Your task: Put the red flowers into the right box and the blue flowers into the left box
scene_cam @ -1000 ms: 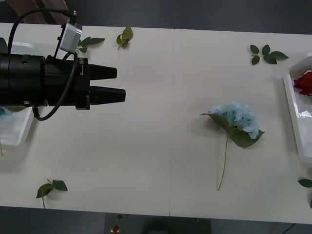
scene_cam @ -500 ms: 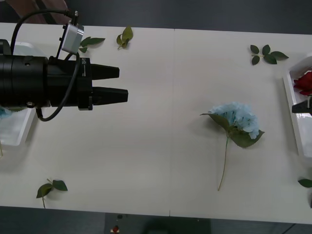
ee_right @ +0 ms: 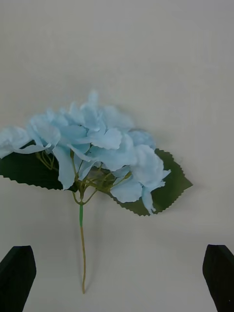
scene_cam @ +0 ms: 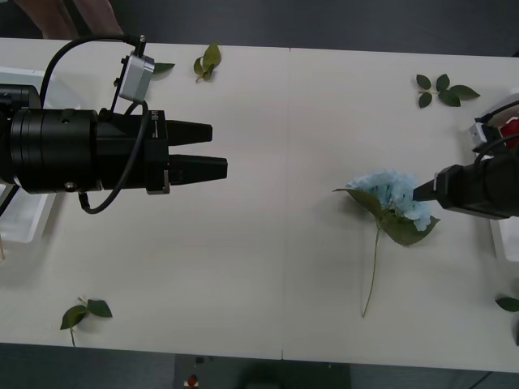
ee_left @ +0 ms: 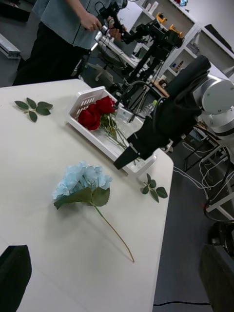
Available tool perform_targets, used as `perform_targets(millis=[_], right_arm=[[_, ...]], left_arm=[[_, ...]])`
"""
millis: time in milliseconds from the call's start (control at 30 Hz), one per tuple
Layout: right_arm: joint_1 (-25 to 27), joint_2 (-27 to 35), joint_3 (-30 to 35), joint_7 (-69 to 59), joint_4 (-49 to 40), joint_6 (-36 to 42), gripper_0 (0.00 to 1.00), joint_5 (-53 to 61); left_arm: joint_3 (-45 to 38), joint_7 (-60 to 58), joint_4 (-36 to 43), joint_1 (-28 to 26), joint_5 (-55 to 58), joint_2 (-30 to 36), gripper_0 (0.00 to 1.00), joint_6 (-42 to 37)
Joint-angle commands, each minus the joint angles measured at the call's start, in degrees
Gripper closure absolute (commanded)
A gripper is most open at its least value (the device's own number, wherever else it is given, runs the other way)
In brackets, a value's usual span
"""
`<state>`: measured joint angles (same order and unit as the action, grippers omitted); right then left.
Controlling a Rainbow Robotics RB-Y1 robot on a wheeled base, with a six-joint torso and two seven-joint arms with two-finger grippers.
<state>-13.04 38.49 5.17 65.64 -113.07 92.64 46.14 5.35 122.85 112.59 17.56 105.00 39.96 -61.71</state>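
Blue flower (scene_cam: 395, 201) — one hydrangea, lying flat on the table (scene_cam: 268, 267), right of centre, not held. Long axis: near to far across the table, slightly slanted. Head points to the far edge, stem (scene_cam: 372, 275) trails to the near edge; two broad leaves spread under the head.

Right gripper (scene_cam: 416, 193) — at the flower head's right side, tip touching or just beside the petals. In the right wrist view its two black fingers (ee_right: 17, 273) stand wide apart, with nothing between them, stem and head centred ahead.

Right box (ee_left: 97, 124) — beyond that gripper at the table's right end; red flowers (ee_left: 96, 112) lie in it, count unclear.

Left gripper (scene_cam: 209, 150) — over the table's left half, well apart from the flower, fingers wide apart, empty.

Left box (scene_cam: 28, 215) — at the left end, mostly hidden under the arm; contents cannot be told.

Leaf sprigs (scene_cam: 444, 89) — scattered loose.

Progress, as judged: reds appear placed; this blue one is left to carry across to the left box.
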Motion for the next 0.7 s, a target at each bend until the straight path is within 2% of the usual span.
perform_targets(millis=[33, 367, 700], right_arm=[[-1.11, -1.13, -3.42, -5.88, -1.37, -0.01, 0.00, -1.31], [-1.11, -4.03, -13.96, -7.90, -0.22, -1.85, 0.00, -12.39], [-1.73, -5.97, -21.43, -8.78, 6.81, -9.67, 0.00, -17.57]], left_arm=[[-1.13, 1.77, 1.58, -0.25, 0.29, 0.91, 0.00, 0.10], [-1.13, 1.77, 1.58, -0.25, 0.29, 0.91, 0.00, 0.10], [-1.13, 1.77, 1.58, -0.25, 0.29, 0.91, 0.00, 0.10]])
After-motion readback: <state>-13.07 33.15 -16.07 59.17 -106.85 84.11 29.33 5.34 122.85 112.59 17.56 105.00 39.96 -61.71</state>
